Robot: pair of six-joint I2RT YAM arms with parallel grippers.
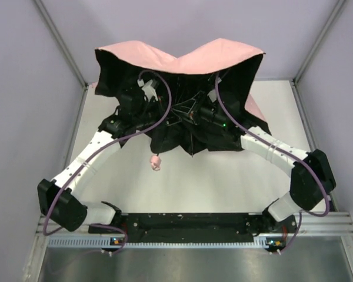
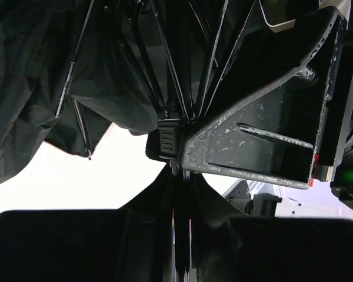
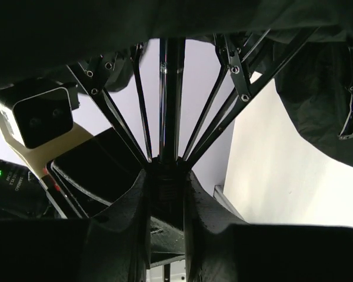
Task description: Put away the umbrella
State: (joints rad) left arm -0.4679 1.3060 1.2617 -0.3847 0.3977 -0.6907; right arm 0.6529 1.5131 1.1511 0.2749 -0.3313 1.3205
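Left jaws pinch the umbrella [image 1: 182, 59] shaft; right jaws clamp its runner.

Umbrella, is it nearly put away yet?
Not nearly. Done: the left pincer and right pincer both grip the umbrella. In hand: its black shaft, where the ribs meet. Left: the pink canopy stands spread, so folding and stowing remain.
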